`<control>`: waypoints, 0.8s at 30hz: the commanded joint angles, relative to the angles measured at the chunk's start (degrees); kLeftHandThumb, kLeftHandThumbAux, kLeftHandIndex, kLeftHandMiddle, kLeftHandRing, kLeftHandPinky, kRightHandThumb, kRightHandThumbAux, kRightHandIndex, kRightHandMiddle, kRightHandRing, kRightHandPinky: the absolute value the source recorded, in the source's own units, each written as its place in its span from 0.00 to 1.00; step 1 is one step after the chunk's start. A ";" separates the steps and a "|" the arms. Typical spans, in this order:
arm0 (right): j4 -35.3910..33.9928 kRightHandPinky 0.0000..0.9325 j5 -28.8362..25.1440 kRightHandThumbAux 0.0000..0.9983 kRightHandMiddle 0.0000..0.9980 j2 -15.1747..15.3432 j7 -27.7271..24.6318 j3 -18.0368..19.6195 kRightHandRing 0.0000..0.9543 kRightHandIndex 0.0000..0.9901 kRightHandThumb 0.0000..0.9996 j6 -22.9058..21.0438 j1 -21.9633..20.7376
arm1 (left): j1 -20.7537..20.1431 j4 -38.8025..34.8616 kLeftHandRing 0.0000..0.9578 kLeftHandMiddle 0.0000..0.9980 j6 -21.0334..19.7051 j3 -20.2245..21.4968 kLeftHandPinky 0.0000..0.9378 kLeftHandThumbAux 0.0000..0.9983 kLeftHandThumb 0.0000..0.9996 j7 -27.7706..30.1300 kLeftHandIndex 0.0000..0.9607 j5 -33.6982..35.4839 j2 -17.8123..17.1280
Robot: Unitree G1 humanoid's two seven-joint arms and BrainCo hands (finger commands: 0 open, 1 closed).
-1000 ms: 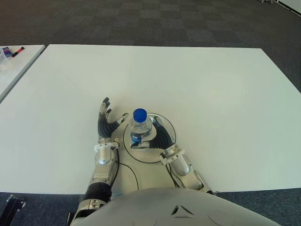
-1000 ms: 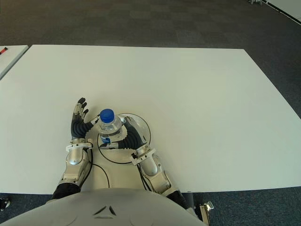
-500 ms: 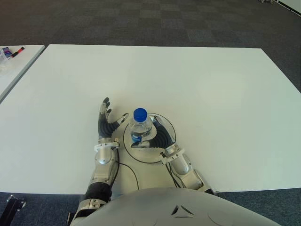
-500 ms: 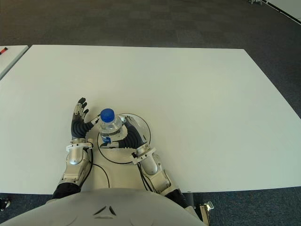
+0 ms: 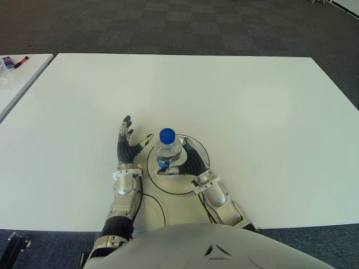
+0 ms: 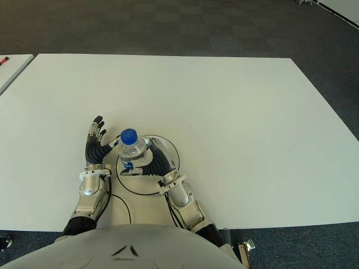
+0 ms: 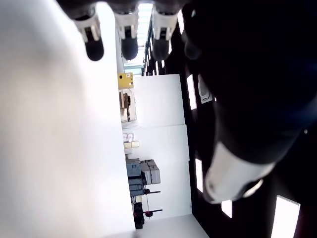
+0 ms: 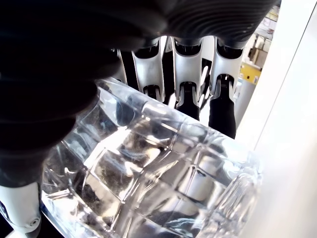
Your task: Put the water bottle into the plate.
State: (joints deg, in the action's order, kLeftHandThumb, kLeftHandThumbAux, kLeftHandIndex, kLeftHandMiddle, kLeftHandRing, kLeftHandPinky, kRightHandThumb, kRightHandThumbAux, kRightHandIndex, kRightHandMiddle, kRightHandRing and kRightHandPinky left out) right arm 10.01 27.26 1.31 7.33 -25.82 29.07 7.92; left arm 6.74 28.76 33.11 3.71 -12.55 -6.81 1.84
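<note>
A clear water bottle with a blue cap is held upright just over a white plate with a dark rim, near the table's front edge. My right hand reaches in from the right side of the plate and wraps the bottle's lower body. In the right wrist view its fingers curl behind the ribbed bottle with the thumb on the near side. My left hand shows just left of the plate, fingers spread and holding nothing; its fingertips are straight in the left wrist view.
The white table stretches wide beyond and to both sides of the plate. A second white table with small items stands at the far left. A thin dark cable curves between my forearms near the front edge.
My right forearm has shifted very slightly, and the bottle with it. The plate and my left hand stay where they were.
</note>
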 commanded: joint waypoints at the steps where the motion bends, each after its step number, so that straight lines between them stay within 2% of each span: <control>1: 0.34 0.94 0.04 0.67 0.54 -0.35 0.17 0.52 0.95 0.42 0.86 -2.07 -1.04 | 2.79 2.48 0.00 0.00 -2.65 -0.27 0.04 0.85 0.08 -0.63 0.04 -0.65 0.09; 10: 0.06 0.94 0.25 0.67 0.54 0.00 -0.05 0.60 0.95 0.42 0.86 -4.38 -0.58 | 3.53 1.30 0.00 0.00 -3.45 -0.36 0.04 0.85 0.08 0.29 0.03 0.34 0.41; 24: -0.10 0.94 0.97 0.67 0.54 0.35 0.82 0.67 0.96 0.42 0.86 -4.70 -0.42 | 3.88 0.44 0.00 0.00 -3.95 -0.50 0.04 0.84 0.11 -0.39 0.02 -0.31 0.30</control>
State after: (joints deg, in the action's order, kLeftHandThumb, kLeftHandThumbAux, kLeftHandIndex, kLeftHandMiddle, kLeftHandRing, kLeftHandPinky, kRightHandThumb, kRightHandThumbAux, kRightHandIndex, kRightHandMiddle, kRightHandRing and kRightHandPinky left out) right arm 10.05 27.80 1.37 7.37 -25.54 25.13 7.87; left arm 8.00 27.00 32.15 3.46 -12.58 -6.75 1.92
